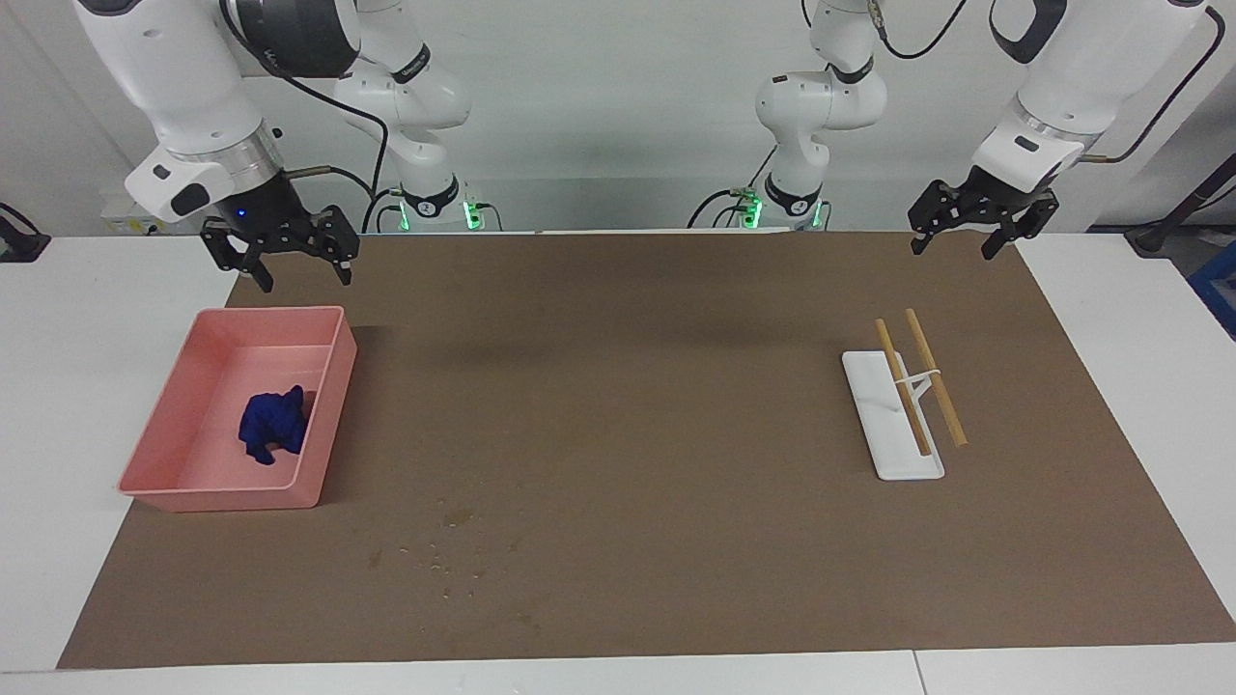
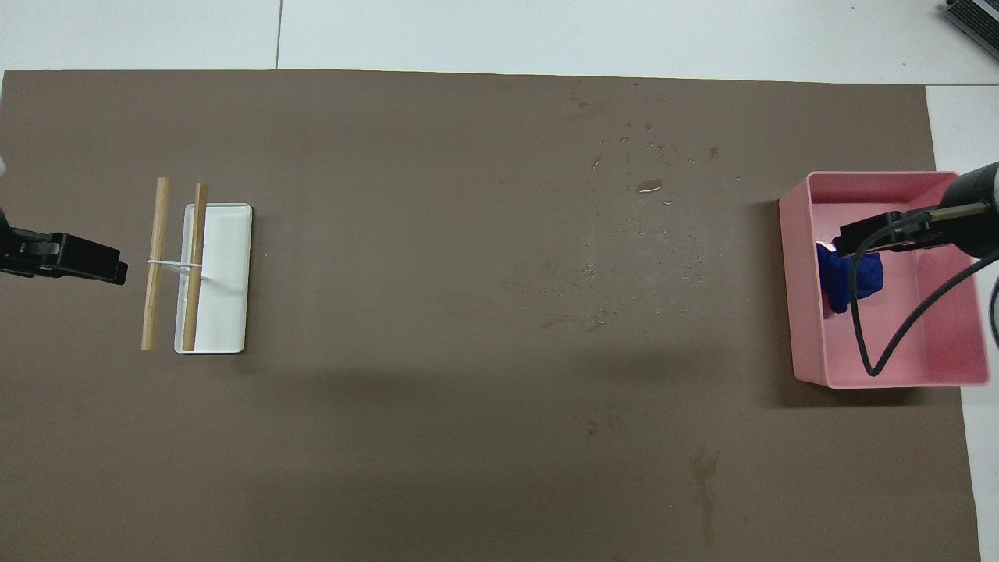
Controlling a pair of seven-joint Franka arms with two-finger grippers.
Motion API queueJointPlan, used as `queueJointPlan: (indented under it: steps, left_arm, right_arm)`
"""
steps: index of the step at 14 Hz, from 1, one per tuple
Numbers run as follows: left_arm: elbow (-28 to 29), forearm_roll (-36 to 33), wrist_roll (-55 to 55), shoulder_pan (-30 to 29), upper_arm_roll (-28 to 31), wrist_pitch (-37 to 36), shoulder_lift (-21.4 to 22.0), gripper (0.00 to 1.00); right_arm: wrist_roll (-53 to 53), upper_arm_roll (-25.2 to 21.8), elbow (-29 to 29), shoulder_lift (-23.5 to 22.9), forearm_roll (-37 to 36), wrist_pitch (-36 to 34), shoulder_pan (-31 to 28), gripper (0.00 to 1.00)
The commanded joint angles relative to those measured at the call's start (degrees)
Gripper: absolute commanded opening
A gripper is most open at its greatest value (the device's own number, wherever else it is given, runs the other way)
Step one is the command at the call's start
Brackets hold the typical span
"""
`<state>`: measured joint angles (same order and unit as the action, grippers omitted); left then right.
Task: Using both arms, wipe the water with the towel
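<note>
I have two arms, and both grippers hang in the air with nothing in them. My right gripper (image 1: 279, 259) is high over the bin (image 1: 333, 405), its jaws spread wide and pointing down. My left gripper (image 1: 970, 232) is high up by the rack at the left arm's end, jaws spread as well; this arm waits.

Nearest to me on the mat, at the right arm's end, lies one pink bin. In it sits one towel (image 1: 273, 426), a crumpled deep-blue lump touching the wall toward the table's middle. At the left arm's end stands one white rack (image 1: 888, 425) with two wooden sticks (image 1: 935, 377) lying across its support.

Farther from me than the bin, and toward the middle, is the water (image 1: 449, 541): one brown blotch with scattered droplets around it.

The facing view shows both grippers whole, with the gaps between their fingers. From overhead my right gripper (image 2: 882, 229) is only a dark bar covering part of the towel (image 2: 839, 285), and my left gripper (image 2: 78, 261) a dark block just beside the sticks (image 2: 156, 261). But overhead the water (image 2: 648, 186) spreads much wider, fine glistening drops reaching toward me.
</note>
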<state>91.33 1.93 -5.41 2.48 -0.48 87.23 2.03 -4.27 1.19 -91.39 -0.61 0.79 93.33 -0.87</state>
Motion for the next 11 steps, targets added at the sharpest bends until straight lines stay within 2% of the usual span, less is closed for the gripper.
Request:
queueJointPlan:
  steps: [1, 11]
  left_arm:
    - [1.1, -0.7, 0.7, -0.1, -0.1, -0.4, 1.2, 1.0]
    - [1.1, -0.7, 0.7, -0.1, -0.1, -0.4, 1.2, 1.0]
  right_arm:
    - [-1.4, -0.4, 0.4, -0.4, 1.2, -0.5, -0.1, 1.0]
    - [-0.8, -0.3, 0.3, -0.3, 0.9, 0.0, 0.1, 1.0]
